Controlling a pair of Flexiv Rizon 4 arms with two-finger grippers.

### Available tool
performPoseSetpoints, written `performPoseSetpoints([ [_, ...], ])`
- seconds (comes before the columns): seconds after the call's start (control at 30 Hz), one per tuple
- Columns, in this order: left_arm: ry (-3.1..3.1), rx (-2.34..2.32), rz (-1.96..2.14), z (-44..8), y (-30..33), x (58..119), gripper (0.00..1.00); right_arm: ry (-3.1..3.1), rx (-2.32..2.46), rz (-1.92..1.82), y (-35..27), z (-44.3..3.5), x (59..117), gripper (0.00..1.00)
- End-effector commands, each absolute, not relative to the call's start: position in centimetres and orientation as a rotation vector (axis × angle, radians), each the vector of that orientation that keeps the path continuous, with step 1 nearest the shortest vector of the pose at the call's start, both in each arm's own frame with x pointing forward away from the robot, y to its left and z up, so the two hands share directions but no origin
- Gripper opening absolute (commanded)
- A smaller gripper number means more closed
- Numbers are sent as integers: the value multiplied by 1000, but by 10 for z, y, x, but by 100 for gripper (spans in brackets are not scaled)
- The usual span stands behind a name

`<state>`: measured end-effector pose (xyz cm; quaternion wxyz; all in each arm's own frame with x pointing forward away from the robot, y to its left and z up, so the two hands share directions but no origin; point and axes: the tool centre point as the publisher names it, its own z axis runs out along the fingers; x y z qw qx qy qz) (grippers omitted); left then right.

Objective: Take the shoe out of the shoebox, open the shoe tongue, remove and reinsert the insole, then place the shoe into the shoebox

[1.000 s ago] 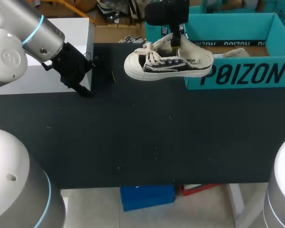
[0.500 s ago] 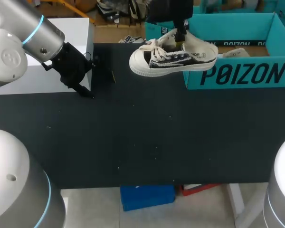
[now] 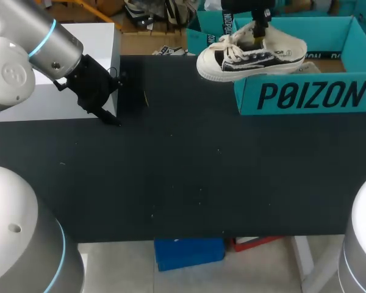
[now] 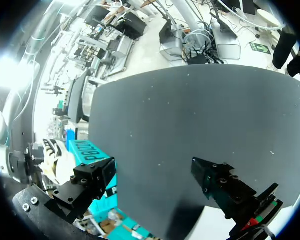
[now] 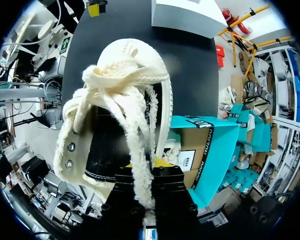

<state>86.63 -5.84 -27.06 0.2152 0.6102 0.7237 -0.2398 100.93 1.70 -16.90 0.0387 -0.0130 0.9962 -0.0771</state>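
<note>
A cream canvas shoe [image 3: 250, 58] with dark side panels hangs in the air, its toe to the left, over the front left corner of the teal shoebox [image 3: 305, 96]. My right gripper [image 3: 260, 29] comes down from above and is shut on the shoe at its tongue and laces. In the right wrist view the shoe [image 5: 115, 115] fills the space ahead of the right gripper [image 5: 152, 165], with the shoebox [image 5: 210, 150] below and beside it. My left gripper [image 3: 107, 116] stays well above the table's far left, open and empty, its fingers [image 4: 92, 177] wide apart.
A white box [image 3: 79, 67] stands at the back left, right behind my left gripper. Inside the shoebox lies a pale piece [image 3: 302, 67]. The black table [image 3: 195, 171] stretches from the box to the front edge.
My right gripper has carried the shoe to the right and farther back, from over the table to over the shoebox's left corner. The left arm has not moved.
</note>
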Motion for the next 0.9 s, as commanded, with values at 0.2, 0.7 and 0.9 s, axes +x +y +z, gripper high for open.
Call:
performPoseSetpoints([
  [0.2, 2003, 1689, -660, -272, -58, 865, 100, 3084, 7, -253, -41, -161, 1021, 0],
  [0.7, 2003, 1689, -660, -272, -58, 865, 100, 3078, -71, -304, -114, -168, 1026, 0],
  [0.9, 2003, 1689, -660, -272, -58, 865, 100, 3078, -71, -304, -114, -168, 1026, 0],
])
